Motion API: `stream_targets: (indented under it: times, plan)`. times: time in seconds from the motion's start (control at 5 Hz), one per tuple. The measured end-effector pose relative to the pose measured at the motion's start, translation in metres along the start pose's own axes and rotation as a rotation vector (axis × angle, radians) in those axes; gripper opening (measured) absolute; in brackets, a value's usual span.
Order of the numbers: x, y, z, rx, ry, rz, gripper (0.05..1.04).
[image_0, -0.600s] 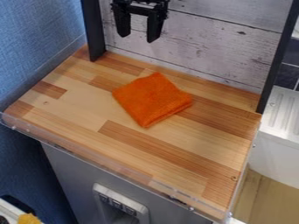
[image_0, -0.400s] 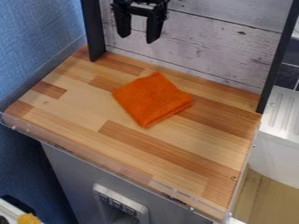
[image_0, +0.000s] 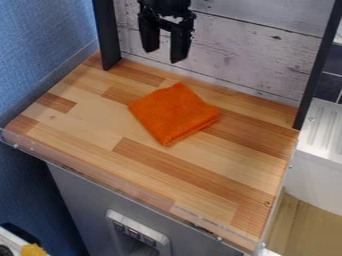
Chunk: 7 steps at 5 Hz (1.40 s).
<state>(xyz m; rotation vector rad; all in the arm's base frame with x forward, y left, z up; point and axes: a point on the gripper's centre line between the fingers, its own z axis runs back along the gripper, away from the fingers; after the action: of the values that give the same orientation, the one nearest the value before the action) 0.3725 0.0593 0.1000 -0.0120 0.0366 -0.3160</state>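
Note:
The black gripper (image_0: 164, 56) hangs at the top of the view, in front of the whitewashed plank wall. Its two fingers stand apart with nothing between them. Below it, and apart from it, a folded orange cloth (image_0: 174, 114) lies flat on the wooden counter (image_0: 194, 170), a little behind the middle, with one corner pointing toward the back.
Black posts stand at the counter's back left (image_0: 107, 35) and back right (image_0: 314, 70). A clear lip (image_0: 120, 187) runs along the front edge. A blue partition (image_0: 43, 45) is at the left, and a white ribbed surface (image_0: 326, 132) at the right.
The gripper has come lower in the view and shifted slightly right, nearer the cloth. The cloth has stayed where it was.

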Motion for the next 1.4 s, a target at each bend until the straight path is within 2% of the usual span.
stream_targets:
  times: [0.4, 0.6, 1.0, 1.2, 1.4]
  plan:
    - [-0.012, -0.019, -0.002, 0.025, -0.079, -0.242, 0.995]
    - [-0.013, -0.029, -0.005, 0.034, -0.091, -0.341, 0.945]
    - [-0.010, -0.034, -0.023, 0.027, -0.109, -0.462, 0.364]
    - [-0.010, -0.036, -0.038, 0.000, -0.095, -0.498, 0.151]
    - [-0.009, -0.038, -0.057, -0.041, -0.063, -0.519, 0.065]
